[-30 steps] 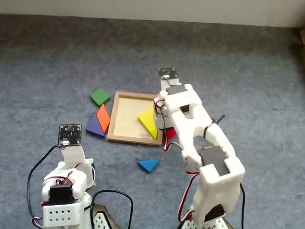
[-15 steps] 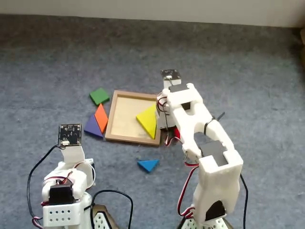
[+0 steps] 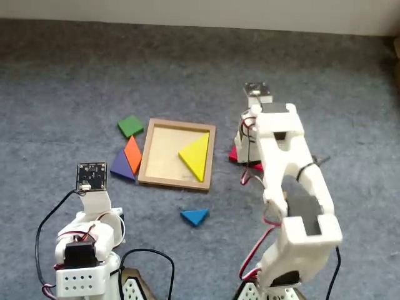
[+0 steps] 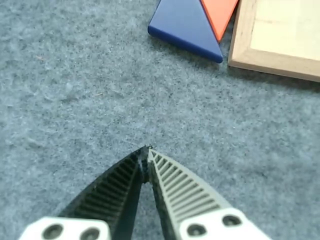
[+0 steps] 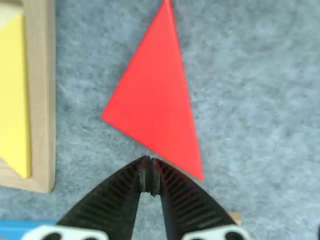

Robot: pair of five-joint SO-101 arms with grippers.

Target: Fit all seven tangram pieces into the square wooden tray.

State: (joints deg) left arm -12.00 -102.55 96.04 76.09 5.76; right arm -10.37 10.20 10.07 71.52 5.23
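- Over the last second the right arm has swung away from the square wooden tray to the side of it. The right gripper now hangs over the red triangle.
- The yellow triangle, which a second ago sat under that arm at the tray's edge, now lies flat inside the tray against its right wall. This piece looks placed, and the red triangle is probably the next one.
- The right fingers are together and hold nothing; their tips are just at the near edge of the red triangle, which lies on the counter just beside the tray.
- The left gripper has its fingers together too, over bare grey counter and near the dark blue triangle.
- Outside the tray on its left are the orange piece, touching the dark blue triangle, and the green square. The light blue triangle lies in front of the tray.
- Nothing blocks the red triangle, but it lies flat, so a grip on it may be difficult.
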